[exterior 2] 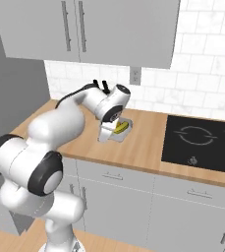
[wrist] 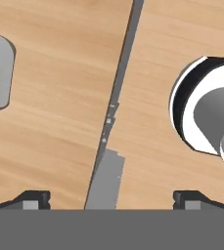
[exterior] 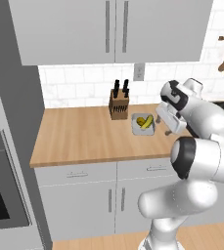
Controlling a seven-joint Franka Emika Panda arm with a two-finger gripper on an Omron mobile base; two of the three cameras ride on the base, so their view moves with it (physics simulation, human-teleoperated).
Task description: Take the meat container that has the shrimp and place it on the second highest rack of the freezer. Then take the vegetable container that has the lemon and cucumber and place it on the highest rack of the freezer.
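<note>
1. We see a wooden counter [exterior: 84,136] beneath grey wall cabinets [exterior: 108,29] and white tile.
2. The vegetable container [exterior: 143,125] sits on it, holding yellow-green produce, just right of a knife block [exterior: 119,104].
3. A black cooktop [exterior 2: 202,142] lies farther right.
4. Our gripper [wrist: 111,197] hangs over the counter's front edge, fingers wide apart, empty.

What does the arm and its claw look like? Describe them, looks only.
The arm is glossy white, built of fat rounded segments with black bands at the joints. The wrist carries a white block-shaped hand. The claw ends in two small dark finger tips, squared and wedge-like, seen in the hand view. No cables are visible.
</note>
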